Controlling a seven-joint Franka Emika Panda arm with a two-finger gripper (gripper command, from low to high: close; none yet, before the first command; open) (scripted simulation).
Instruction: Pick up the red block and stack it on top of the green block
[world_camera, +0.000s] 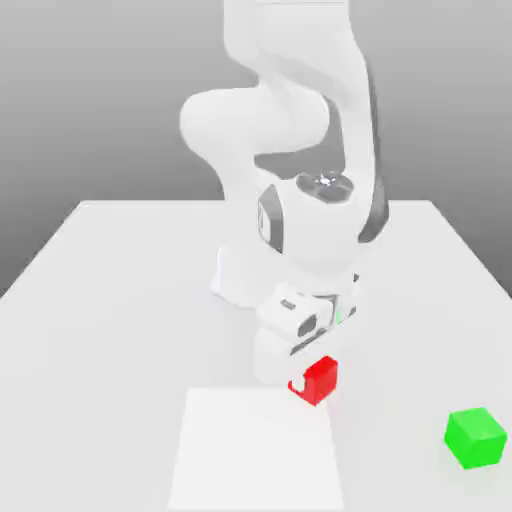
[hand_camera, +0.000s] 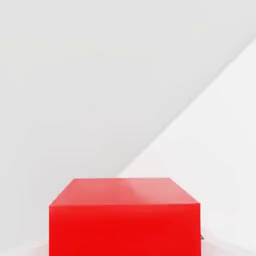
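Observation:
The red block (world_camera: 322, 380) rests on the white table, just at the far edge of a paler square patch. My gripper (world_camera: 313, 384) reaches down over it, with one white finger (world_camera: 297, 385) pressed against the side toward the exterior view's left; it is shut on the block. In the hand view the red block (hand_camera: 125, 220) sits very close, its top face and one side showing. The green block (world_camera: 475, 437) stands on the table well off to the exterior view's right, apart from the red one and slightly nearer the front.
A paler white square patch (world_camera: 255, 450) lies on the table (world_camera: 120, 300) in front of the red block. The arm's base (world_camera: 240, 275) rises just behind the gripper. Open tabletop separates the two blocks.

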